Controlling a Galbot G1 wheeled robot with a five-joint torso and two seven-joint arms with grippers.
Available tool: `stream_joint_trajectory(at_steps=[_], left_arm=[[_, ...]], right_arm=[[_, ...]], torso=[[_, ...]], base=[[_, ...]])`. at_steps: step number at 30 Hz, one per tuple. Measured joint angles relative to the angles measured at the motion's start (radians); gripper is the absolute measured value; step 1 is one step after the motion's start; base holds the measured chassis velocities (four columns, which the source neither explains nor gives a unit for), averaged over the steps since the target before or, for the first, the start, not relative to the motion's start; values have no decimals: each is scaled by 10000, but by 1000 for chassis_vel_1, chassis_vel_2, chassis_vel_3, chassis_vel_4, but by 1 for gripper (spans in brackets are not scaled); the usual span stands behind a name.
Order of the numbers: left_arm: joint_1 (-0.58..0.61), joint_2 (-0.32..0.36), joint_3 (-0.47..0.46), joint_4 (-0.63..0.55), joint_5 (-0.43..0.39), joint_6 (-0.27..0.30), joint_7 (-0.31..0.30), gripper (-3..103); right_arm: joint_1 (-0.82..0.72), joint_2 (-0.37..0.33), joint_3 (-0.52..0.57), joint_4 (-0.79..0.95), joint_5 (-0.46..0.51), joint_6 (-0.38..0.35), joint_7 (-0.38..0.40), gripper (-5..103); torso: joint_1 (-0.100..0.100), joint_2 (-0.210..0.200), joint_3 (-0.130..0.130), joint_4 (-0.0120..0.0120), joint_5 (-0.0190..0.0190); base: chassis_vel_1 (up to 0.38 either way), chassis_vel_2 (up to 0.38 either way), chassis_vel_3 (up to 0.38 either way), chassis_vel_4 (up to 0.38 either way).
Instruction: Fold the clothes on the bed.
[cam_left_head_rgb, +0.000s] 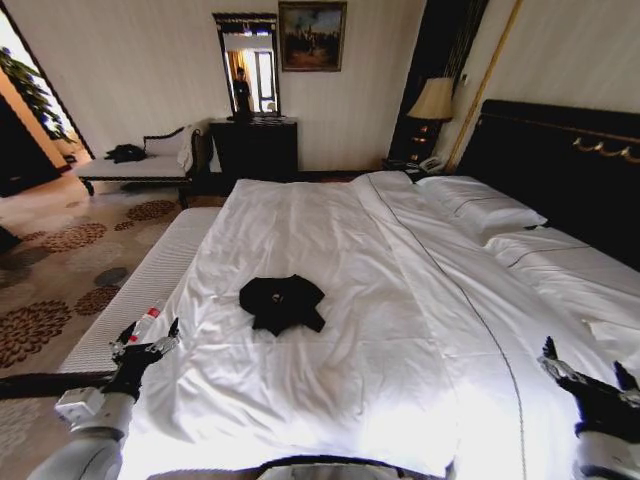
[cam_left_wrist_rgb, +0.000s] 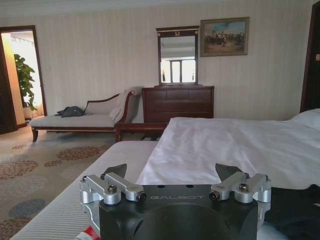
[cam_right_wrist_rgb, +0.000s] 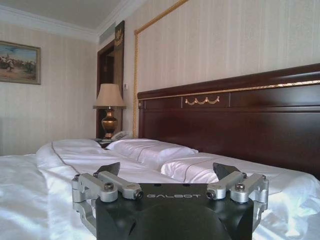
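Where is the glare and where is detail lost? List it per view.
Head view: duvet blown out near the camera, T-shirt a dark shape without visible folds, edges bowed. Left wrist view: doorway and mirror overexposed. Right wrist view: glare on sheets, headboard clear.

A furnished bedroom, hotel-like in style. A very large bed with white sheets and pillows stands against a tall dark wooden headboard trimmed in gold. Beside it, a table lamp and a telephone sit on a nightstand. Along the far wall: a dark chest of drawers under a mirror, a framed painting, and a white-cushioned chaise. Patterned carpet covers the floor.
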Motion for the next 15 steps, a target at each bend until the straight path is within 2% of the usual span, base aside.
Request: stream_joint_trajectory(at_steps=[5, 14, 15], left_arm=[[-3, -29, 23, -4, 18, 3, -17, 99], [-2, -42, 52, -20, 21, 5, -30, 99], [-3, -41, 54, -22, 23, 7, -32, 102]], right_arm=[[-62, 104, -200, 100, 9, 100, -58, 100], [-369, 809, -1313, 377, -608, 439, -210, 100], [-378, 863, -1387, 392, -651, 440, -209, 100]], torso=[[0, 0, -1, 1, -3], [0, 0, 0, 0, 6], [0, 0, 0, 0, 4]], base=[[102, 115, -88, -104], [0, 0, 0, 0], [0, 0, 0, 0]])
